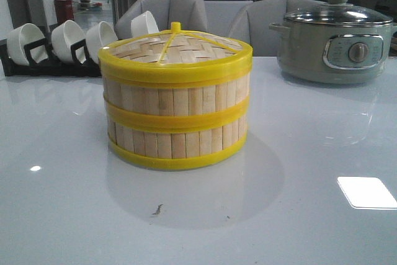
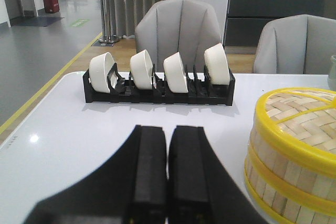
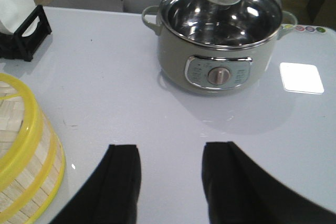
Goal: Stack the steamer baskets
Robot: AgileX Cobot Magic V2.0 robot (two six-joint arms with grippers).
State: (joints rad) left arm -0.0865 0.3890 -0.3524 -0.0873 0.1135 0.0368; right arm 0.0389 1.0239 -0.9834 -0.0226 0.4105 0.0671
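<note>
- I think the stacking is done: the two steamer baskets point(image 1: 176, 116) sit one on top of the other, with the lid point(image 1: 175, 48) on top.
- The stack stands in front of the bowl rack point(image 1: 49, 44), left of the pot point(image 1: 335, 36).
- Pale slats, yellow bands.
- My left gripper point(image 2: 168, 179) is pressed together; my right gripper point(image 3: 171, 182) is spread, holding nothing.
</note>
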